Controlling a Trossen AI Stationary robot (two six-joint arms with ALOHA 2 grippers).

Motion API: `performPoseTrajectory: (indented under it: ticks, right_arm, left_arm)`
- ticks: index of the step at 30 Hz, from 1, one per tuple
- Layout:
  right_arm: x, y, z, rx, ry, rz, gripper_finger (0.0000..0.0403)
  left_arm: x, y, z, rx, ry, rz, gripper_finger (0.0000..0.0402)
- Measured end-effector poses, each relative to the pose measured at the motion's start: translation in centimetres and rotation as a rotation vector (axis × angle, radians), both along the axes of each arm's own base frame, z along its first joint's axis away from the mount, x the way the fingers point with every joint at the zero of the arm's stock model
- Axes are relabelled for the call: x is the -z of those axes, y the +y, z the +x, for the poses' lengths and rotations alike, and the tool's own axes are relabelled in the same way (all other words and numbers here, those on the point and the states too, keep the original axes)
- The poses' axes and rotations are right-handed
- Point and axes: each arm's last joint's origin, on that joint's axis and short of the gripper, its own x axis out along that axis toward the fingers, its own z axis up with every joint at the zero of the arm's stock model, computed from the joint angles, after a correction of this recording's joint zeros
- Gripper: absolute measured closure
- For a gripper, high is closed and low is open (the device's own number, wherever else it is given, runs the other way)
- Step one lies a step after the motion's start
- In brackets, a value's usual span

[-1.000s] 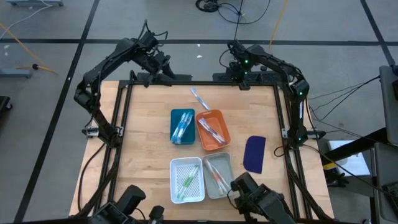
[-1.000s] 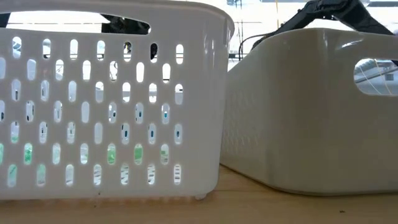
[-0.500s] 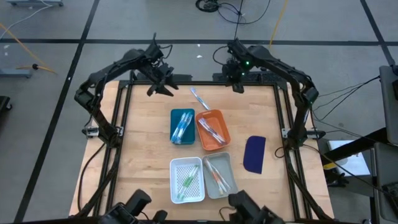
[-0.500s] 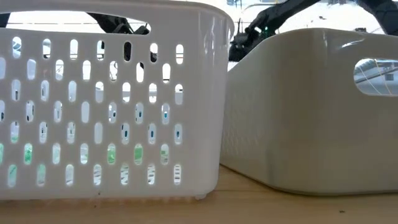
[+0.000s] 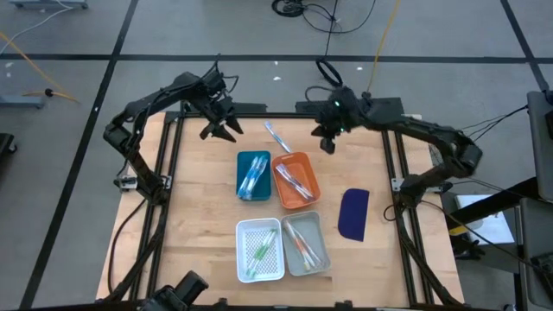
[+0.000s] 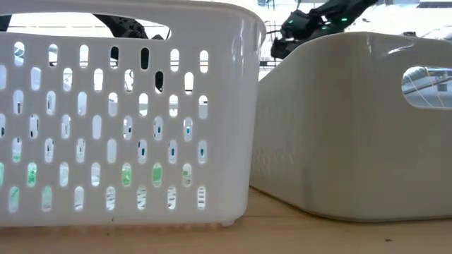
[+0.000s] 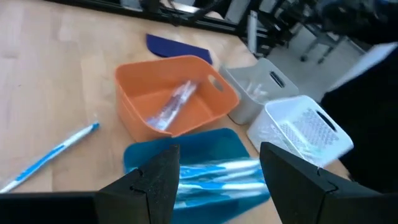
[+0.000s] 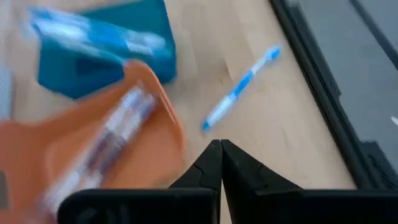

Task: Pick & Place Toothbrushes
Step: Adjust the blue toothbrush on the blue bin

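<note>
Currently one loose toothbrush [image 5: 276,136] lies flat on the wooden table [image 5: 199,216] near its far edge, between the two grippers and just beyond the teal tray [image 5: 253,174] and the orange tray [image 5: 295,180]. It is a slim whitish stick with blue accents, set on a slant, touching neither tray; the right wrist view shows it [image 8: 239,89] as a thin blue-and-white shaft with a darker blue end. More toothbrushes rest in the trays: blue-and-white ones side by side in the teal tray, pale ones that look clear-wrapped with pink or orange touches in the orange tray, green-accented ones in the white perforated basket [image 5: 259,250], and orange-accented ones in the grey bin [image 5: 304,243], though those colours are hard to be sure of from above. The left gripper [image 5: 221,131] hangs over the far left part of the table with its fingers [image 7: 158,180] spread apart and nothing between them, looking down toward the teal tray. The right gripper [image 5: 327,143] hovers just beyond the orange tray, off to the side of the loose toothbrush, its fingers [image 8: 211,163] pressed together and holding nothing. A dark blue flat oblong piece [image 5: 353,213] lies on the right side of the table, apart from the trays.
</note>
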Motion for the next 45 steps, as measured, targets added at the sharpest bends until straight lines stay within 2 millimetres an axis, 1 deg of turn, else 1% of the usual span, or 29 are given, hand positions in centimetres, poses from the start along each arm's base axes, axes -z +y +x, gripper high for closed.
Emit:
performPoseTrajectory:
  ticks: [3,7,11,13,15,23,26,28,30,32,34,36,38,41,45]
  right_arm:
    - [0.5,1.6,-1.1,0.052,-0.095,0.027,0.0403]
    - [1.4,3.7,-2.7,0.13,-0.162,0.034,0.0403]
    - [1.9,5.3,-4.1,0.184,-0.214,0.038,0.0403]
    - [1.9,5.8,-4.6,0.196,-0.255,0.044,0.0403]
    - [1.8,6.1,-5.0,0.204,-0.295,0.044,0.0403]
    - [1.8,7.0,-6.7,0.234,-0.362,0.024,0.0403]
    - [1.7,7.3,-7.0,0.233,-0.394,0.029,0.0403]
    - [1.8,7.6,-7.1,0.228,-0.396,0.037,0.0403]
    - [1.9,7.9,-7.2,0.216,-0.392,0.038,0.0403]
    - [1.8,8.0,-7.1,0.205,-0.4,0.036,0.0403]
    - [1.8,8.1,-7.0,0.202,-0.398,0.037,0.0403]
    - [1.8,8.1,-7.0,0.193,-0.399,0.042,0.0403]
    - [1.8,8.1,-7.0,0.178,-0.401,0.052,0.0403]
    - [1.8,8.2,-7.0,0.152,-0.402,0.055,0.0403]
    - [1.8,8.3,-7.1,0.145,-0.395,0.045,0.0403]
  left_arm:
    - [0.0,-0.8,-0.5,0.049,-0.005,-0.002,0.0179]
    - [-0.2,-1.6,-1.1,0.08,0.007,-0.045,0.0179]
    - [-1.0,-2.6,-1.6,0.12,-0.074,-0.058,0.0179]
    - [-1.6,-3.2,-1.7,0.133,-0.106,-0.041,0.0179]
    - [-2.3,-3.6,-1.9,0.136,-0.1,-0.023,0.0179]
    - [-6.1,-6.6,-3.2,0.13,-0.157,0.019,0.0179]
    - [-7.1,-7.6,-3.1,0.119,-0.108,0.029,0.0179]
    - [-7.6,-8.1,-2.5,0.082,-0.026,0.034,0.0179]
    - [-7.8,-8.4,-1.6,-0.029,0.144,0.06,0.0179]
    - [-7.9,-8.7,-0.9,-0.201,0.322,0.123,0.0179]
    - [-8.1,-9.3,-0.4,-0.33,0.423,0.17,0.0179]
    - [-8.1,-9.8,0.0,-0.397,0.471,0.157,0.0179]
    - [-8.1,-10.3,0.4,-0.418,0.496,0.101,0.0179]
    - [-8.0,-11.1,1.0,-0.408,0.51,0.04,0.0179]
    - [-7.9,-12.1,1.9,-0.365,0.512,0.043,0.0179]
